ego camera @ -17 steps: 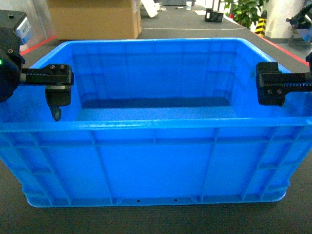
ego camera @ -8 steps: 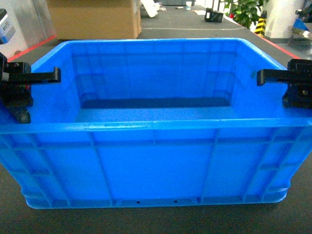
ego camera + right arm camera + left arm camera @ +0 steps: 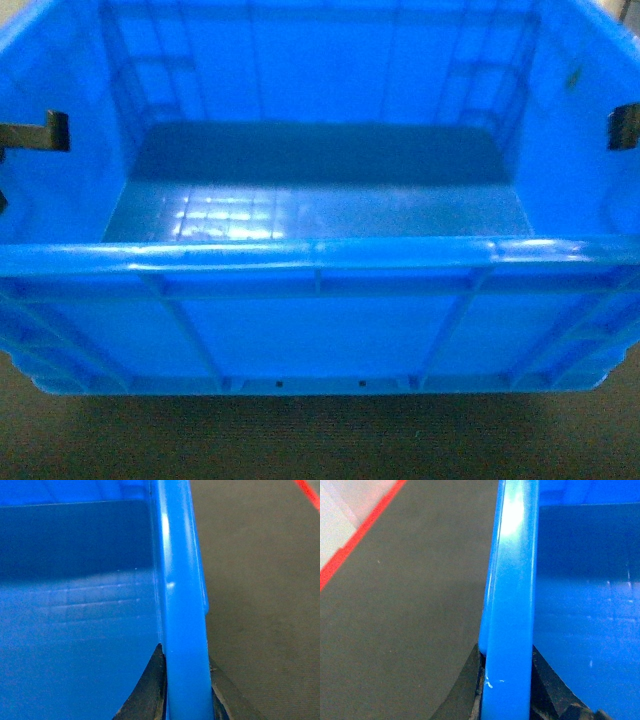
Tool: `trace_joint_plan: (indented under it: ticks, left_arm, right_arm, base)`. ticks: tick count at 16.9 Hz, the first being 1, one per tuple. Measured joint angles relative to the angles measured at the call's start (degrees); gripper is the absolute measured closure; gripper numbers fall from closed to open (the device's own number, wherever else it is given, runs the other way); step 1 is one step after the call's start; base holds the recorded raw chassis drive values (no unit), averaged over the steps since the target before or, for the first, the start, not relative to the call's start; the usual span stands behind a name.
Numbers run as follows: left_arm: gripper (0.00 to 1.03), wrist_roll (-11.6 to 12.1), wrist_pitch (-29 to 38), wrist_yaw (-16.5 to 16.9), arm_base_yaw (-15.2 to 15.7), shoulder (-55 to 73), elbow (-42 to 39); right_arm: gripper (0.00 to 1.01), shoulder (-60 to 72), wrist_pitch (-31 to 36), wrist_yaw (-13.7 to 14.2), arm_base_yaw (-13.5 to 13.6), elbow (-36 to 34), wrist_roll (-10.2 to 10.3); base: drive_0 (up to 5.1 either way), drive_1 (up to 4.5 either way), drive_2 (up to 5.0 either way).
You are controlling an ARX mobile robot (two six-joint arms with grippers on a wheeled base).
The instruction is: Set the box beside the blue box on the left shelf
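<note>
The box [image 3: 320,300] fills nearly the whole head view, its long axis running left to right and its open top facing up. It sits close in front of the robot over dark floor [image 3: 320,440], near wall toward the camera; whether its base touches the floor or is just clear of it cannot be told. Its grid-patterned bottom is bare.

The box lies between the two hands, one at each short end, so neither arm is nearer; the coming carry depends on both ends moving together. The left hand [image 3: 506,690] straddles the left rim, one finger outside and one inside, closed on the rim of the box. The right hand [image 3: 186,690] grips the right rim the same way, a finger on each side of the wall. In the head view only the inner fingers show against the side walls.

The left shelf and the other blue box are out of view.
</note>
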Motion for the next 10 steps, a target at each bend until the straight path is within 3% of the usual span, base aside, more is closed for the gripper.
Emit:
trace_joint_plan:
  ticks: [3,6,8,10]
  left_arm:
    - [0.87,0.6,2.2,-7.0,-6.1,-11.6,-8.0]
    - [0.87,0.6,-1.0,-13.8,-12.9,-20.7,-13.9]
    - [0.87,2.4,2.1,-15.8,-15.1,-24.9,-16.4]
    - [0.87,4.4,5.1,-16.9,-16.0,-27.4,-17.0]
  right_arm:
    - [0.89,-12.4,-0.2,5.7,3.3,-6.6,-3.1]
    - [0.88,-22.2,-4.9,10.7,7.4,-12.8,-2.3]
    - [0.88,-28.4,-5.7,14.9,9.9,-15.5,-2.1]
    - [0.88,-32.2,-4.7,17.2,11.6,-16.2,-2.8]
  base:
    - [0.0,0.0,0.0]
    - [0.0,0.0,0.0]
    - [0.0,0.0,0.0]
    - [0.0,0.0,0.0]
